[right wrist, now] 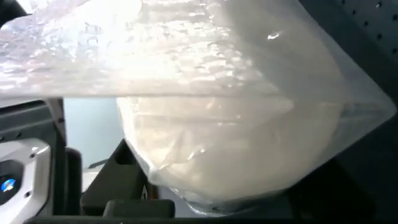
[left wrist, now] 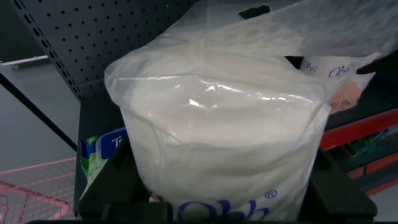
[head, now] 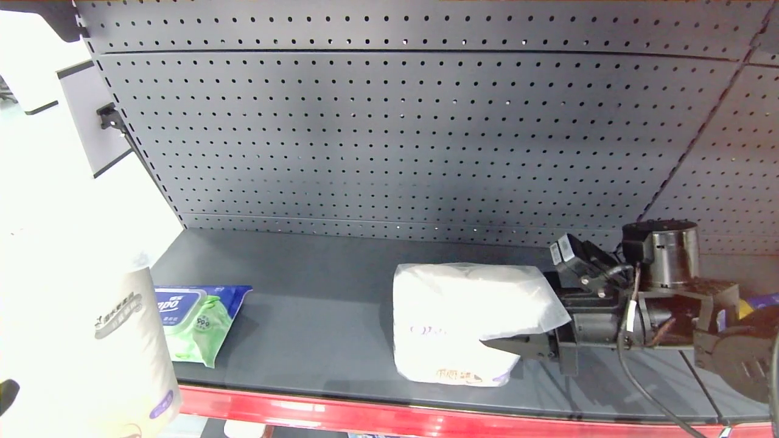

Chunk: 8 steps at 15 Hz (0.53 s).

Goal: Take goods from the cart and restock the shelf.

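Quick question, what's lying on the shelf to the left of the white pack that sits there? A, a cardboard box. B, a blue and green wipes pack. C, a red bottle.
B: a blue and green wipes pack lies flat on the shelf, apart from the white pack.

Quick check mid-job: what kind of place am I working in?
Likely a shop aisle: a pegboard-backed shelf with red front edge, a tissue pack and wet wipes on it, a pink wire cart nearby.

Purple brand lettering on tissue pack (head: 453, 322); white brand lettering on blue wipes pack (head: 198, 319); grey script and logo on paper-roll pack (head: 103, 365).
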### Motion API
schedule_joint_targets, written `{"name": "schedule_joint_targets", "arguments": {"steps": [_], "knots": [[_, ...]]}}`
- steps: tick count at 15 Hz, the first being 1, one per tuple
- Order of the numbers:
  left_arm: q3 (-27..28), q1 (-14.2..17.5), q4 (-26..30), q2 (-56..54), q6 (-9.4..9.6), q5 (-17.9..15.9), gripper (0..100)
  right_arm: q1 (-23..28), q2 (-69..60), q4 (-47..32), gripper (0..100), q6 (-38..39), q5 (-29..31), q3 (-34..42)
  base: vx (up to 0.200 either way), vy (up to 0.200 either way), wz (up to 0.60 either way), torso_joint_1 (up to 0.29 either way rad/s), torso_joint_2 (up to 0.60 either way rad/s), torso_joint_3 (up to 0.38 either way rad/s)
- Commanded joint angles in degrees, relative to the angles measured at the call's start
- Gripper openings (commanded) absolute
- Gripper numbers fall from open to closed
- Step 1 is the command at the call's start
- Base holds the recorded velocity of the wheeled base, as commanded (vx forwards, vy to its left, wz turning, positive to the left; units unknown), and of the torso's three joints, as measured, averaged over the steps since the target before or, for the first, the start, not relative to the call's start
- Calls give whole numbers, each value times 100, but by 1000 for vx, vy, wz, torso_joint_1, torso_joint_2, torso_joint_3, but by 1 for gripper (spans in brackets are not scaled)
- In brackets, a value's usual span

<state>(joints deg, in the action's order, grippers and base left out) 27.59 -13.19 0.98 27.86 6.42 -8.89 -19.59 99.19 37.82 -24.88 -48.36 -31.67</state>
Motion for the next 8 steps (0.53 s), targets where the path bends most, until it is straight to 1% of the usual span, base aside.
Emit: {"name": "schedule_joint_targets", "arguments": {"steps": [1,2,8], "knots": [[1,1,-1,-8,-1,-8,0,-1,-427,-11,0,-34,20,372,0,0,0,0,0,0],[-8,1,-1,-17,-1,-8,0,8,-524,-11,0,-70,20,504,0,0,0,0,0,0],[10,1,-1,-17,-10,-8,0,8,-550,-11,0,-237,20,680,0,0,0,0,0,0]]}}
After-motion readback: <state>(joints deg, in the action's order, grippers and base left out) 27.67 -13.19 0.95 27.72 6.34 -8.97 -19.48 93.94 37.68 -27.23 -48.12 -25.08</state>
